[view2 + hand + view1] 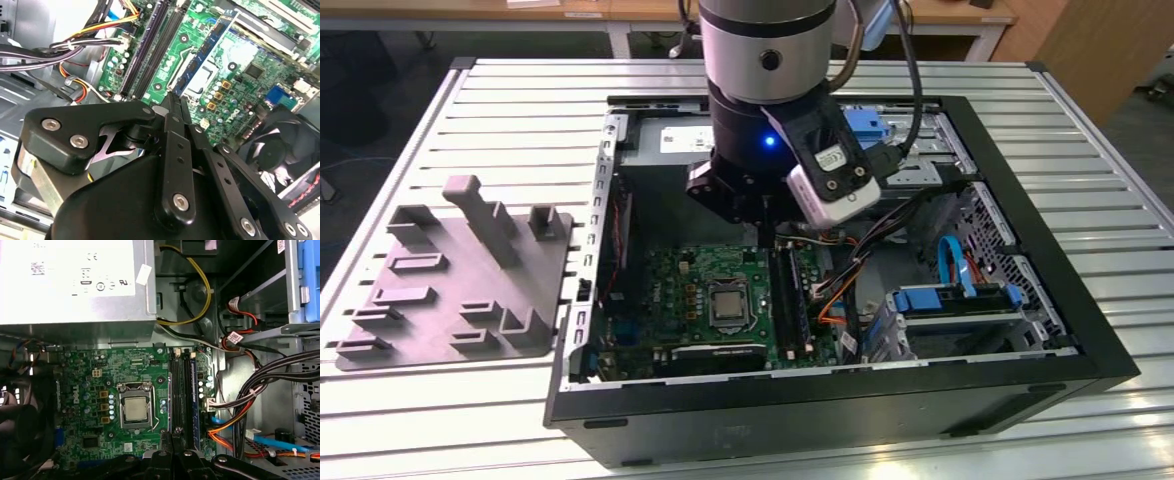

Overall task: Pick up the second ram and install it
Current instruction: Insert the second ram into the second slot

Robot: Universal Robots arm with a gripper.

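Hovering above memory slots (pixel 181 390) | claw (pixel 173 98) pressed together | grey tray (pixel 454 290) outside case (pixel 854 410)

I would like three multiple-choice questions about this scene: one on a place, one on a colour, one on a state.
1. Where is the gripper?
A. outside the computer case
B. inside the case, over the motherboard
C. under the case

2. What colour is the motherboard?
A. red
B. white
C. green

3. In what state is the computer case?
A. open, its inside showing
B. closed by a side panel
C. wrapped in foil

Answers:
1 B, the board lies just beyond it in both wrist views.
2 C, the board is green around the processor.
3 A, the exterior view looks straight into it.
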